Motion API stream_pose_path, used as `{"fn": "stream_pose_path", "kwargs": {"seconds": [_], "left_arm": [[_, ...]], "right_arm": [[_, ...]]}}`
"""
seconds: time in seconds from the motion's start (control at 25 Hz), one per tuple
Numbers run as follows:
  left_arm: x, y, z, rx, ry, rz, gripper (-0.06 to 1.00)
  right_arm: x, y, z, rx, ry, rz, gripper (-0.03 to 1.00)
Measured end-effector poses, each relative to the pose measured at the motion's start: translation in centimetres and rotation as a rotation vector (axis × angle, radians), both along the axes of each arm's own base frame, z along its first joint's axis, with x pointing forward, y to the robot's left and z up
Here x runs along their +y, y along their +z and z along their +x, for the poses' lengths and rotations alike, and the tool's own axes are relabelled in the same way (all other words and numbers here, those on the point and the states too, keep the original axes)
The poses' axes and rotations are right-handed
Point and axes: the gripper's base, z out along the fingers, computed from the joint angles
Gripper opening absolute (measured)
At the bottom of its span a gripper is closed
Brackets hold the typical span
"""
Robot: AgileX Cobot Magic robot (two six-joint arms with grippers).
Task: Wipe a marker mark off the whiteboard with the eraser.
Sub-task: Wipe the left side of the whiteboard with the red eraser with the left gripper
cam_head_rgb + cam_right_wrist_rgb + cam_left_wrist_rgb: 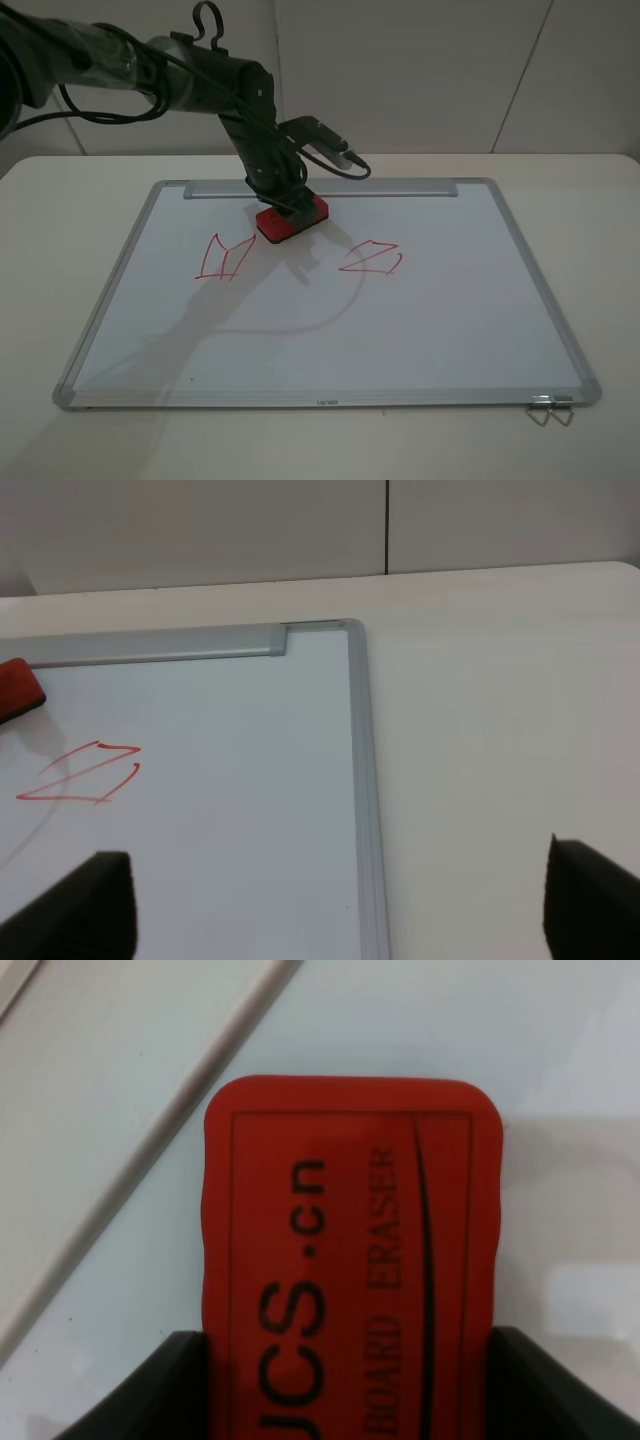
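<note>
Left gripper (288,208) clasps the eraser (292,220) near the far strip edge of the whiteboard (450,320), beside the marker mark (225,258), wholly unwiped; right gripper (335,855) hangs spread wide.

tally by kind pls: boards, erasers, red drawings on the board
whiteboard: 1
eraser: 1
red drawings: 2 (W-shaped marker mark, Z-like scribble)
total: 4

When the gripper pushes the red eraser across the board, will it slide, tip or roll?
The eraser is a low, flat block, so it probably will not roll or tip. Its straight, smooth sides, pinched by the left gripper, suggest light, soft foam.
</note>
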Motion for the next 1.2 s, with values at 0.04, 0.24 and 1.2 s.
{"fn": "stream_pose_path", "kwargs": {"seconds": [0.04,0.24,1.2], "left_arm": [[0.1,0.3,-0.1,0.009,-0.001,0.005,0.55],[0.6,3.4,-0.8,0.036,0.055,-0.004,0.55],[11.2,3.3,-7.3,0.163,0.634,-0.037,0.55]], "right_arm": [[0.0,0.0,0.0,0.0,0.0,0.0,0.72],[0.0,0.0,0.0,0.0,0.0,0.0,0.72],[0.0,0.0,0.0,0.0,0.0,0.0,0.72]]}}
